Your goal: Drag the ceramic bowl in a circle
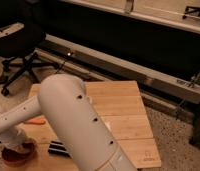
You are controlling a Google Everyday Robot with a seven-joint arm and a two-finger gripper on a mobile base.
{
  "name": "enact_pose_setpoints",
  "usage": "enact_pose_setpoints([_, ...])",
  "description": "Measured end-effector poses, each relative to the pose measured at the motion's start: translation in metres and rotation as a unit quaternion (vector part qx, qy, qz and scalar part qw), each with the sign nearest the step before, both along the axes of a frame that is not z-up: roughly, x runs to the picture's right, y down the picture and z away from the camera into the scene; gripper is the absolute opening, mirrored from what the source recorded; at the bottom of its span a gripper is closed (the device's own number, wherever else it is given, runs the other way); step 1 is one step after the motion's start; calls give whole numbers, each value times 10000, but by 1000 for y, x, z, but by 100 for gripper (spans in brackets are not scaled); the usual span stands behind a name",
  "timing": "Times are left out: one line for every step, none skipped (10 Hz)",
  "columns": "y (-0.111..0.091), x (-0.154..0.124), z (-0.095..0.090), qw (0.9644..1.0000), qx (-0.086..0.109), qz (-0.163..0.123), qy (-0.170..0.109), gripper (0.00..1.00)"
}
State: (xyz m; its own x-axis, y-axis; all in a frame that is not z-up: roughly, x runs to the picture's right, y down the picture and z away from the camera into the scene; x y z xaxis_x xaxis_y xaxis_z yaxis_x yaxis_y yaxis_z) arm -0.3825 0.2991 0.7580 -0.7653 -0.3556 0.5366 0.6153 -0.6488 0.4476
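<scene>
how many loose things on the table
At least 5: ceramic bowl at the near-left corner, under the gripper; orange carrot-shaped piece behind it; striped block beside it; two whitish things by the arm's right edge. The arm may hide more.
</scene>
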Motion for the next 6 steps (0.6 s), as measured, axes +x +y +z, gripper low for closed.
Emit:
enact_pose_setpoints([-11, -9, 2, 9999, 78, 109, -17, 0])
enact_pose_setpoints([-30, -22, 0, 9994, 202, 249, -101, 0])
enact_pose_setpoints([-45, -28, -3, 9988, 310, 341, -150, 0])
enact_pose_setpoints([-65, -31, -5, 9979, 465, 398, -192, 0])
enact_pose_setpoints([-76, -31, -9, 9975, 542, 415, -206, 0])
enact_pose_setpoints([-84, -28, -9, 9972, 610, 398, -192, 0])
